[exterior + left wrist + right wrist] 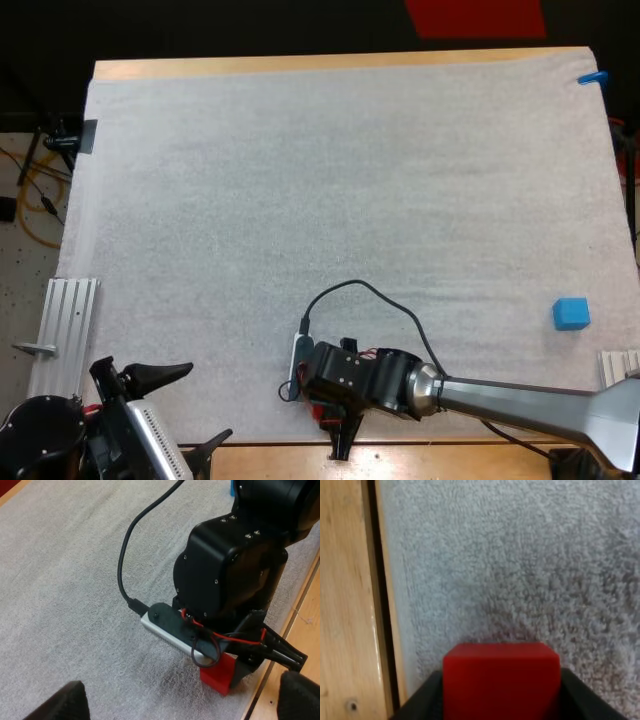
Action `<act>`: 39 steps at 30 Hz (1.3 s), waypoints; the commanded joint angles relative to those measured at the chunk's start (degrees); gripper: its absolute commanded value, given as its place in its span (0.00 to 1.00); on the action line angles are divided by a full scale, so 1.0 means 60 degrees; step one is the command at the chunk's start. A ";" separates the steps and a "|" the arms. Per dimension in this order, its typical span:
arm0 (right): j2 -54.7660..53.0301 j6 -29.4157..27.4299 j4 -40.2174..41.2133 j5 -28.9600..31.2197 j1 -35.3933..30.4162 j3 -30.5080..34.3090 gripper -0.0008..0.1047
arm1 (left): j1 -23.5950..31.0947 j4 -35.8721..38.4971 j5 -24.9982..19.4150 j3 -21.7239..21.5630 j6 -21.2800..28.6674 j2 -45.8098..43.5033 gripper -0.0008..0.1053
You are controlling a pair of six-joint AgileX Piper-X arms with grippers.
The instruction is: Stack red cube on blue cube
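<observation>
While the right gripper [339, 436] clamps the red cube [501, 677], the blue cube [571, 313] sits well apart to its right, slightly farther out.

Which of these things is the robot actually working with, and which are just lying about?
In the job:
red cube, gripped by the right claw
blue cube, standing apart at the far right

Just lying about:
white mat
metal rail beside the mat's left edge
left claw, open, holding nothing
</observation>
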 commanded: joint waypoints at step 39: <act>-0.4926 0.2883 0.4724 0.3068 -0.8817 -0.0949 0.18 | -0.0035 -0.0175 0.0066 -0.0041 0.0247 0.0024 0.71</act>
